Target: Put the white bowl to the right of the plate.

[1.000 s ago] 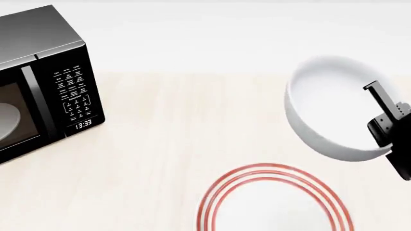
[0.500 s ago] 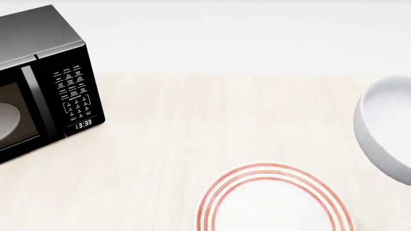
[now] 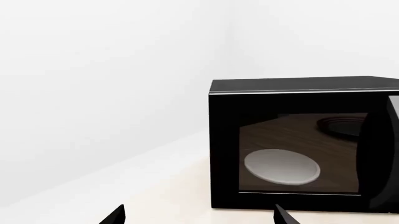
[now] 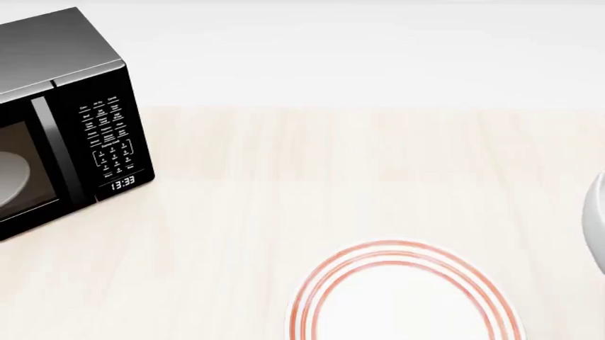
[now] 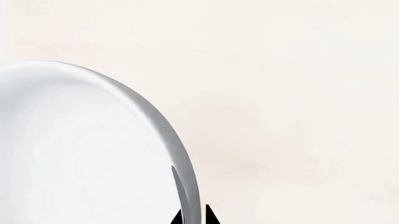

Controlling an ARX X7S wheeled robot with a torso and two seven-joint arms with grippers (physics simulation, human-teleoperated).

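The white bowl [image 4: 596, 221] has slid rightward since a second ago, now only a sliver right of the plate [image 4: 404, 294]. The right gripper [image 5: 194, 216] pinches its rim. The left gripper [image 3: 198, 215] is spread, holding nothing, facing the microwave [image 3: 299, 144]; bare table [image 4: 331, 170] lies beyond the plate.

Microwave [image 4: 66, 120] black, top panel dark grey with a soft sheen; its keypad [image 4: 112, 142] carries small white lettering and a white clock readout. Behind its dark door glass, a pale greyish round dish [image 3: 281, 166]. Table [image 4: 283, 184] pale cream wood with faint lengthwise grain. Plate [image 4: 402, 297], right of the microwave, white with two thin concentric red rings. White bowl [image 5: 74, 154] plain glossy white, rim shaded grey. Right gripper [image 5: 194, 216] fingertips black.
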